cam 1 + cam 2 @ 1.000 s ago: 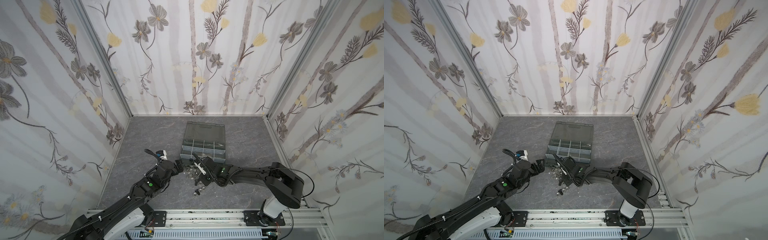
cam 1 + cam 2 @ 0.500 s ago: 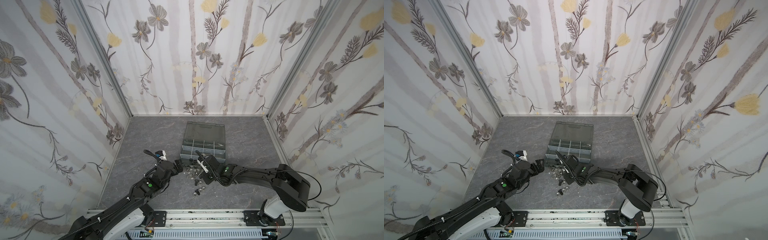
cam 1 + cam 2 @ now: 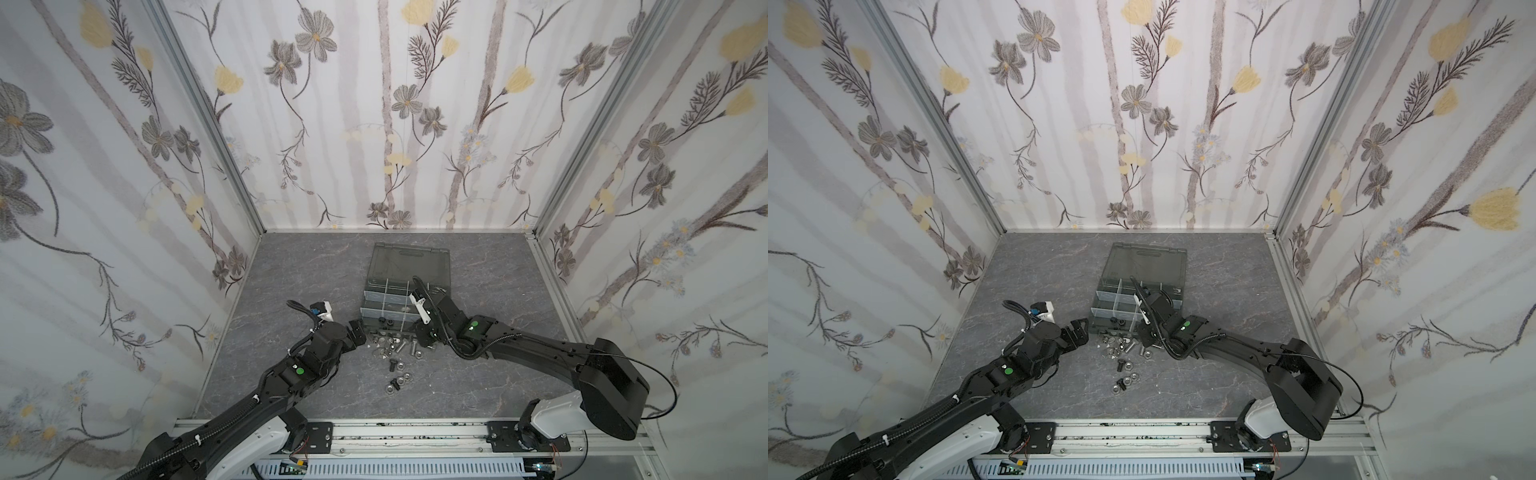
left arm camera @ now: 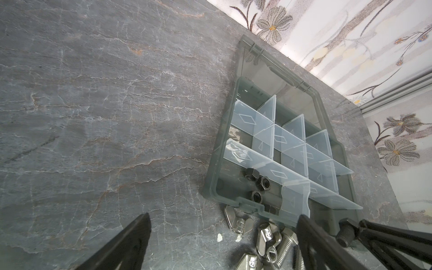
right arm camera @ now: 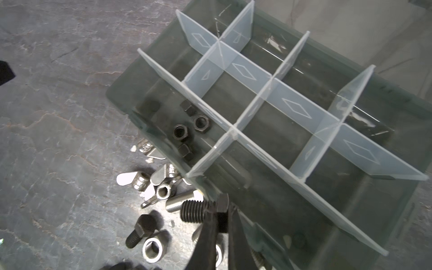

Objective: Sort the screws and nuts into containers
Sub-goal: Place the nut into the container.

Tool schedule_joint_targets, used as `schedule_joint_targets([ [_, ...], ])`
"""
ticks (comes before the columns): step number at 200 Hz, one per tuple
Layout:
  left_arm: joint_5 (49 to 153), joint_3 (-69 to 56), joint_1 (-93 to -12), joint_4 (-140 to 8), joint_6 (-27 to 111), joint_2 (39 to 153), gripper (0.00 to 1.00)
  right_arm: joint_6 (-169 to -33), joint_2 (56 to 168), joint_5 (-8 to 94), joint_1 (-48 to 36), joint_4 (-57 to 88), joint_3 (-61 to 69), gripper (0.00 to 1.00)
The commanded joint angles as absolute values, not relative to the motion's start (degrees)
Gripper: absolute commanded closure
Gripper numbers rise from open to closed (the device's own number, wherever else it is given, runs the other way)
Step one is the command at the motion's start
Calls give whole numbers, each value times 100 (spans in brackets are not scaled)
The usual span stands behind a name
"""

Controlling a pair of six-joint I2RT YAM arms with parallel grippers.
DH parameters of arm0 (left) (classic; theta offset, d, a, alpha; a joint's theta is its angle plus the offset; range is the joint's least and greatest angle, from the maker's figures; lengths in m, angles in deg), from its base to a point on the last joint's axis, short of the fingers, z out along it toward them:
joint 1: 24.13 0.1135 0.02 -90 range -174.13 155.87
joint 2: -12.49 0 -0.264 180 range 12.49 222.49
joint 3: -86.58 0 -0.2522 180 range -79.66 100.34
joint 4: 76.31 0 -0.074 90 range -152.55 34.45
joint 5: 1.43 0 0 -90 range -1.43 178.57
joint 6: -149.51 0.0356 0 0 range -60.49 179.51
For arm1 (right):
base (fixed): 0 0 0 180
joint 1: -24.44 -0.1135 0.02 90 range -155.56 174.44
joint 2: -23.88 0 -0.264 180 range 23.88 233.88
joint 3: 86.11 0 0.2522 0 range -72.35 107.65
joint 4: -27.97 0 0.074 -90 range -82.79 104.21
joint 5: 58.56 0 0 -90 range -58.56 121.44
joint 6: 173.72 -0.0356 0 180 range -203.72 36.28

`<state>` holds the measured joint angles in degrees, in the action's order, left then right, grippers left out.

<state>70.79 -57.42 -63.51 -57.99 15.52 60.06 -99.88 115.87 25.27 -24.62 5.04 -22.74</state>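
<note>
My right gripper (image 5: 222,217) is shut on the hex head of a black screw (image 5: 196,211), whose threaded shaft sticks out sideways. In both top views it (image 3: 424,338) (image 3: 1146,336) hovers at the near edge of the dark grey organiser case (image 3: 374,311). Several black nuts (image 5: 187,126) (image 4: 257,182) lie in the near-left container. Loose silver and black screws and nuts (image 3: 392,349) (image 3: 1121,353) are heaped on the table before the case. My left gripper (image 4: 222,233) (image 3: 357,332) stands open and empty, left of the heap.
The case's smoky lid (image 3: 409,262) lies open flat toward the back wall. Pale dividers (image 5: 254,100) stand up between compartments. A black screw (image 5: 140,230) and a silver ring nut (image 5: 153,249) lie just beside the right fingers. Patterned walls enclose three sides.
The right gripper has shifted right and back toward the case's near edge, staying shut with the screw. The left arm has barely moved.
</note>
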Motion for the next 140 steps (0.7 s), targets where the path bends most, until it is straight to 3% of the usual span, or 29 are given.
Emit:
schedule_joint_targets([
  [1,7029,-5755,-6342,-5877,1506,6001,0,-10003,11651,2328,-2360,581,-2243,91],
  [28,7063,-5753,-6340,-5877,1512,5999,0,-10072,11867,2307,-2300,646,-2186,91],
  [93,7065,-5756,-6345,-5877,1468,6032,0,-10222,11804,2277,-2301,641,-2199,77],
  [140,7029,-5720,-6342,-5877,1486,6039,0,-10234,11618,2324,-2302,542,-2228,76],
])
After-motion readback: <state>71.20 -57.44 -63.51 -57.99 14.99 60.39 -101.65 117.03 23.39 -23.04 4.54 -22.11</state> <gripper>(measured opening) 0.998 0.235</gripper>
